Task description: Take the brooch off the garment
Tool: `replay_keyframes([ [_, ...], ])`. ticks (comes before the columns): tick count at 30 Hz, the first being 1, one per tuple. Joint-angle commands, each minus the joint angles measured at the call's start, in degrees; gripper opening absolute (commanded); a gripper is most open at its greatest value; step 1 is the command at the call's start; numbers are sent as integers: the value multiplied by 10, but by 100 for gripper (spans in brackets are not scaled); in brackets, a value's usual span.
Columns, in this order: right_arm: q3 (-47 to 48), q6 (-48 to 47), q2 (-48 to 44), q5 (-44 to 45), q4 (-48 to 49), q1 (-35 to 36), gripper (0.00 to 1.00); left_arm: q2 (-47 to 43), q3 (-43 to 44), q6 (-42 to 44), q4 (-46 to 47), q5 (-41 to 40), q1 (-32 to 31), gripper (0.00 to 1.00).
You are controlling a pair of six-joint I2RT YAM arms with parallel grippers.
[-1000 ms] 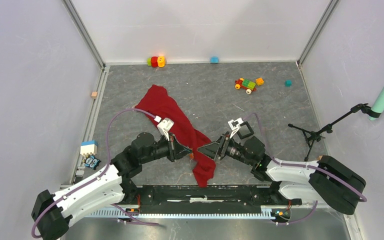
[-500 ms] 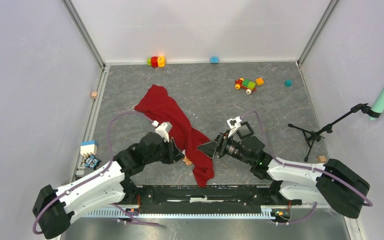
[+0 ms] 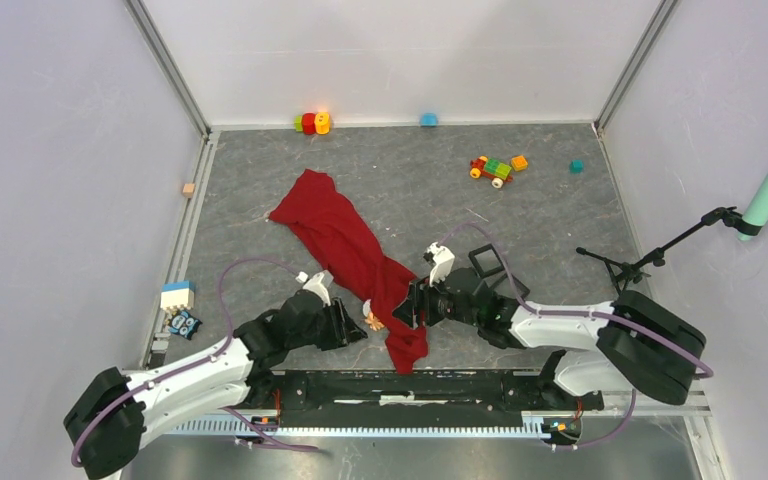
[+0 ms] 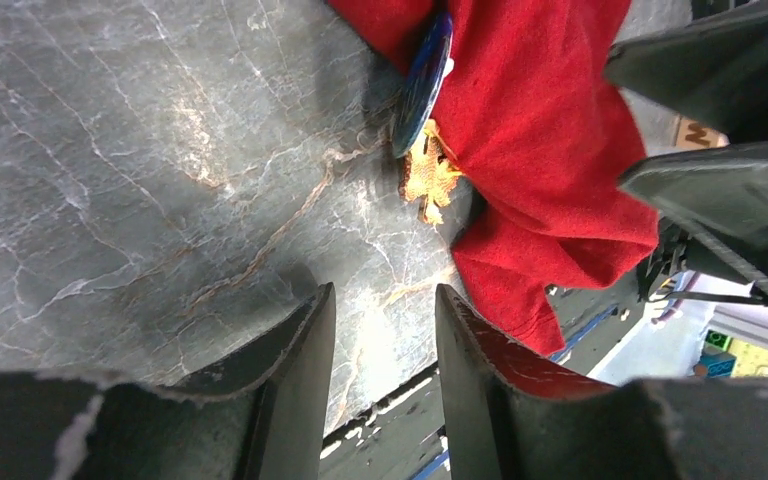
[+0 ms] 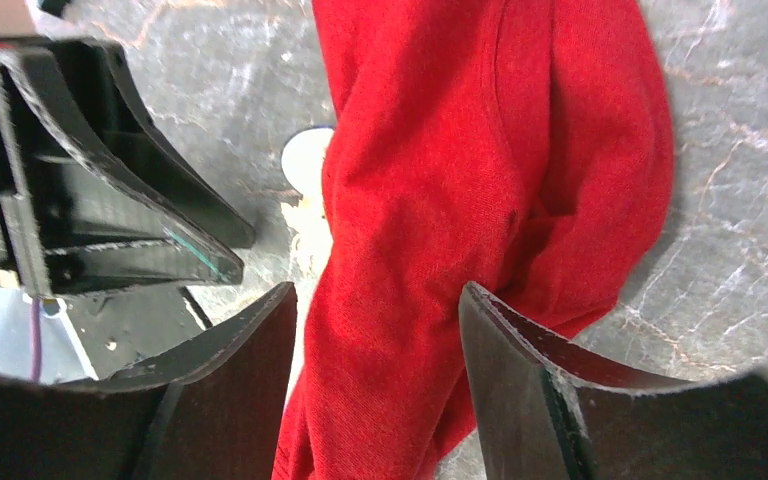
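Note:
The red garment [image 3: 345, 240] lies in a long strip across the floor. The brooch [image 3: 372, 320], a blue-and-white disc with a golden piece, sits at its lower left edge. In the left wrist view the brooch [image 4: 425, 130] lies on the floor against the garment [image 4: 550, 130]. My left gripper [image 3: 353, 327] is open and empty just left of the brooch, and in its own view [image 4: 380, 295] it is apart from it. My right gripper [image 3: 412, 306] is open, and in its own view [image 5: 375, 295] its fingers straddle the garment [image 5: 460, 150]. The brooch [image 5: 305, 160] peeks out from behind the cloth edge.
Toy blocks [image 3: 311, 123] and a small toy car [image 3: 492, 169] lie near the back wall. A blue-and-white block [image 3: 177, 296] sits at the left edge. A black stand [image 3: 625, 268] is at the right. The left gripper's fingers [image 5: 90, 200] show in the right wrist view.
My left gripper has drawn back toward the near edge, off the garment, and the brooch now shows beside it. My right arm has dropped low over the garment's lower part.

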Motion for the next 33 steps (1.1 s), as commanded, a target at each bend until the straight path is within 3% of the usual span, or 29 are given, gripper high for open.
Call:
replay_keyframes([
  [1, 19, -5, 33, 10, 35, 13, 64, -17, -22, -53, 72, -32, -3, 46],
  [9, 18, 4, 68, 12, 63, 27, 51, 3, -56, -101, 170, -69, -4, 46],
  [17, 16, 6, 69, 22, 61, 31, 36, 43, -60, -111, 192, -96, -4, 44],
  [26, 21, 9, 67, 53, 13, 31, 3, 91, -69, -89, 276, -83, -4, 38],
  [33, 17, 12, 68, 47, 19, 31, 0, 132, -59, -81, 303, -73, -4, 33],
])
